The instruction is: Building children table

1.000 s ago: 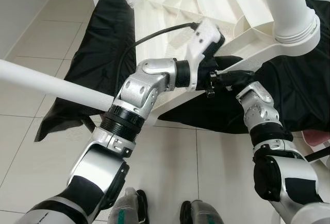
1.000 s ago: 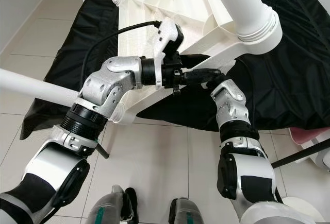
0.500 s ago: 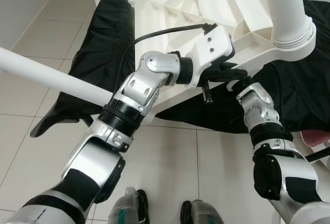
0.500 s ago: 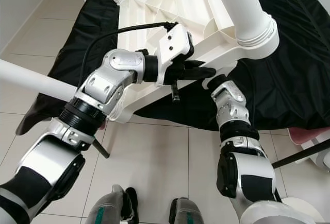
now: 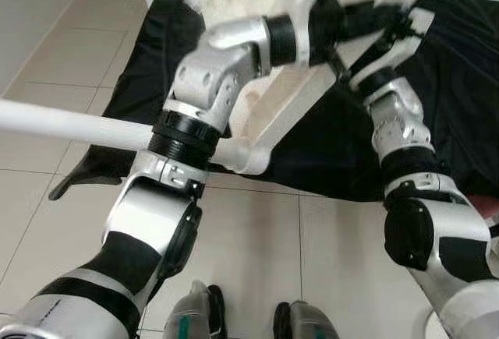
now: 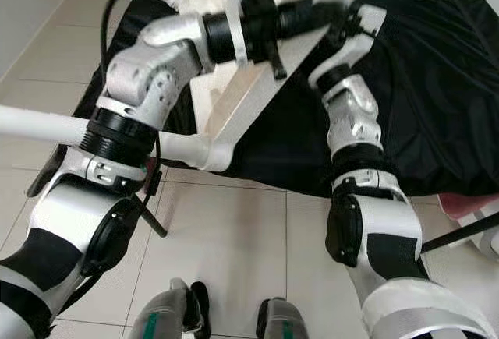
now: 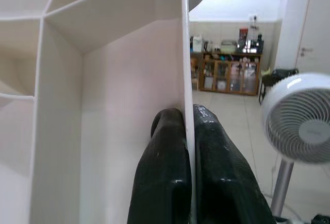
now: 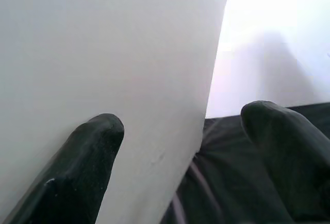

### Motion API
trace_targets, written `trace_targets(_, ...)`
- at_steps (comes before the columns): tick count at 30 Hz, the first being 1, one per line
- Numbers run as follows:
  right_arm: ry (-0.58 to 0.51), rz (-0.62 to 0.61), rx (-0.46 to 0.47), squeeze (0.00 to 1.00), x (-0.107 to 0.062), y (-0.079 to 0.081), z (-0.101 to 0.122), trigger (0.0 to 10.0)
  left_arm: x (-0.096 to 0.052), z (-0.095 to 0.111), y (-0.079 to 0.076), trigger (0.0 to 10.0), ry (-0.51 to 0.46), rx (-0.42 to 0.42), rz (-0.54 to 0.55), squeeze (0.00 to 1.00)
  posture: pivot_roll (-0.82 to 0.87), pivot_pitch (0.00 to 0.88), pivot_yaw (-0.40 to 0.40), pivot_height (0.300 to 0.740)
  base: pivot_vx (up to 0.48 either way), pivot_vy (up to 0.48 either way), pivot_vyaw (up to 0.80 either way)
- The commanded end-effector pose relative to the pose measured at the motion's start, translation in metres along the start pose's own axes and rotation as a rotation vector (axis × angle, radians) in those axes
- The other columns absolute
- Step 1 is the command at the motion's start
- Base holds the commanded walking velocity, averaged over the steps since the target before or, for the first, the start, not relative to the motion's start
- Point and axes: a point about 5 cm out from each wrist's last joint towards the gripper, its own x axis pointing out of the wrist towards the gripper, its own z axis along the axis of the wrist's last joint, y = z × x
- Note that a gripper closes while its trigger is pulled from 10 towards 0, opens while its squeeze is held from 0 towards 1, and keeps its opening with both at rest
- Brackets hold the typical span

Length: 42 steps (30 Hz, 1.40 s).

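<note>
Both grippers [image 7: 188,131] [image 8: 180,147] on table edge [image 7: 184,54]

You have lifted both arms: a second ago the left hand [image 7: 189,147] and the right hand [image 8: 180,147] met low at the near edge of the white ribbed plastic table top [image 5: 269,113], and now they sit near the top of the head views. The table top has come up with them and tipped, so its near edge runs steeply down toward the corner socket. The thick white table leg that filled the upper right has swung out of sight. The long white plastic leg tube [image 5: 70,123] on your left now lies almost level instead of slanting, meeting that socket. More black cloth [image 5: 460,82] shows on the right.
</note>
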Motion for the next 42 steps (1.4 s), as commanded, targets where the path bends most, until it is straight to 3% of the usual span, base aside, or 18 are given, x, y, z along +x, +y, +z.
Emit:
trace_targets(1, 0.001, -0.026, -0.016, 0.00, 0.004, -0.002, 0.004, 10.0, 0.023, 0.022, -0.015, 10.0, -0.052, 0.071, -0.138, 0.00, -0.03, 0.086, -0.028, 0.740, 0.000, 0.000, 0.00)
trace_targets(2, 0.001, -0.026, -0.016, 0.00, 0.004, -0.002, 0.004, 10.0, 0.023, 0.022, -0.015, 10.0, -0.052, 0.071, -0.138, 0.00, -0.03, 0.086, -0.028, 0.740, 0.000, 0.000, 0.00)
trace_targets(4, -0.021, -0.191, -0.076, 0.00, -0.007, -0.029, 0.020, 10.0, 0.027, 0.028, -0.015, 10.0, -0.058, 0.059, -0.162, 0.00, -0.04, 0.089, -0.030, 0.740, 0.000, 0.000, 0.00)
trace_targets(5, -0.021, -0.191, -0.076, 0.00, -0.007, -0.029, 0.020, 10.0, 0.027, 0.028, -0.015, 10.0, -0.058, 0.059, -0.162, 0.00, -0.04, 0.089, -0.030, 0.740, 0.000, 0.000, 0.00)
trace_targets(8, -0.038, -0.388, -0.165, 0.00, -0.028, -0.057, 0.034, 10.0, 0.037, 0.038, -0.015, 10.0, -0.081, 0.025, -0.199, 0.00, -0.06, 0.085, -0.013, 0.740, 0.000, 0.000, 0.00)
trace_targets(10, -0.049, -0.457, -0.213, 0.00, -0.039, -0.066, 0.038, 10.0, 0.043, 0.043, -0.015, 10.0, -0.102, 0.003, -0.216, 0.00, -0.07, 0.084, -0.006, 0.740, 0.000, 0.000, 0.00)
trace_targets(12, -0.049, -0.457, -0.213, 0.00, -0.039, -0.066, 0.038, 10.0, 0.043, 0.043, -0.015, 10.0, -0.102, 0.003, -0.216, 0.00, -0.07, 0.084, -0.006, 0.740, 0.000, 0.000, 0.00)
trace_targets(15, -0.073, -0.531, -0.231, 0.00, -0.055, -0.076, 0.040, 10.0, 0.052, 0.052, -0.015, 10.0, -0.140, -0.018, -0.241, 0.00, -0.09, 0.078, 0.005, 0.740, 0.000, 0.000, 0.00)
trace_targets(19, -0.085, -0.561, -0.238, 0.00, -0.064, -0.081, 0.041, 10.0, 0.060, 0.063, -0.014, 10.0, -0.189, -0.034, -0.258, 0.00, -0.10, 0.068, 0.010, 0.740, 0.000, 0.000, 0.00)
trace_targets(32, -0.069, -0.558, -0.245, 0.00, -0.057, -0.077, 0.037, 10.0, 0.068, 0.078, -0.006, 10.0, -0.276, -0.089, -0.241, 0.00, -0.10, 0.057, 0.002, 0.740, 0.000, 0.000, 0.00)
trace_targets(34, -0.057, -0.547, -0.236, 0.00, -0.054, -0.074, 0.032, 10.0, 0.063, 0.072, 0.006, 10.0, -0.313, -0.127, -0.188, 0.00, -0.11, 0.060, 0.002, 0.740, 0.000, 0.000, 0.00)
trace_targets(40, -0.053, -0.537, -0.237, 0.00, -0.052, -0.071, 0.030, 10.0, 0.055, 0.073, 0.020, 10.0, -0.384, -0.208, -0.105, 0.00, -0.12, 0.069, 0.005, 0.740, 0.000, 0.000, 0.00)
trace_targets(42, -0.054, -0.531, -0.241, 0.00, -0.052, -0.071, 0.031, 10.0, 0.044, 0.061, 0.033, 10.0, -0.384, -0.262, -0.001, 0.00, -0.12, 0.080, 0.012, 0.740, 0.000, 0.000, 0.00)
